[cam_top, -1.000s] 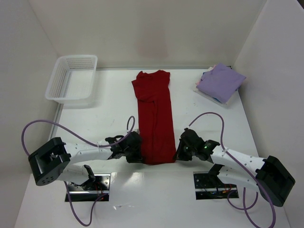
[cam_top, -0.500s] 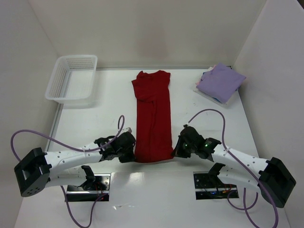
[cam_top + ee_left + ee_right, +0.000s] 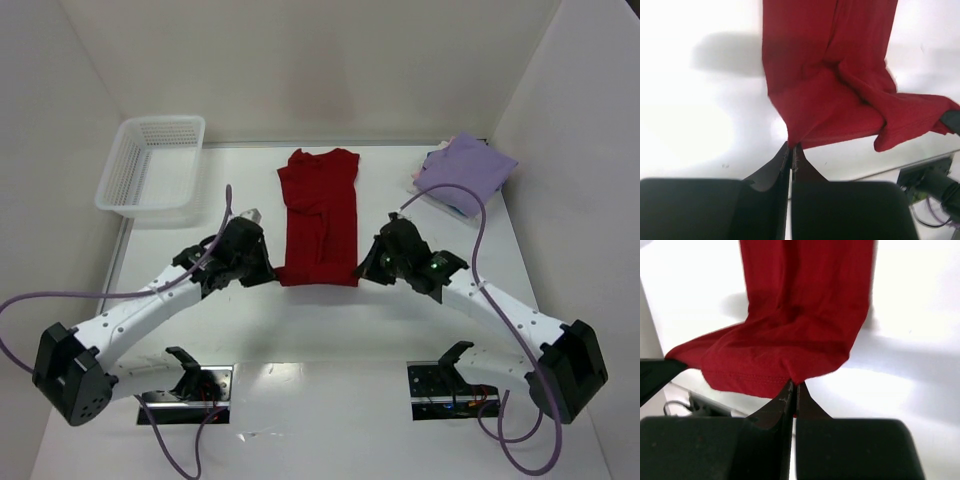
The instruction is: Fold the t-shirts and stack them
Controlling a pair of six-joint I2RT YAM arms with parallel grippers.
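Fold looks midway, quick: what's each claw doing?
The left claw is closed on a hem corner of the dark red t-shirt.
The right claw is closed on its other hem corner.

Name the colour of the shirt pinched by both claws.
The t-shirt is plain dark red, no print; the top external view shows it best.

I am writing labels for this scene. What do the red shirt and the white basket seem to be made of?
The red shirt: soft cloth, matte; it drapes, wrinkles and shows a stitched hem. The basket: probably stiff plastic, white; its walls are a regular open mesh holding their shape.
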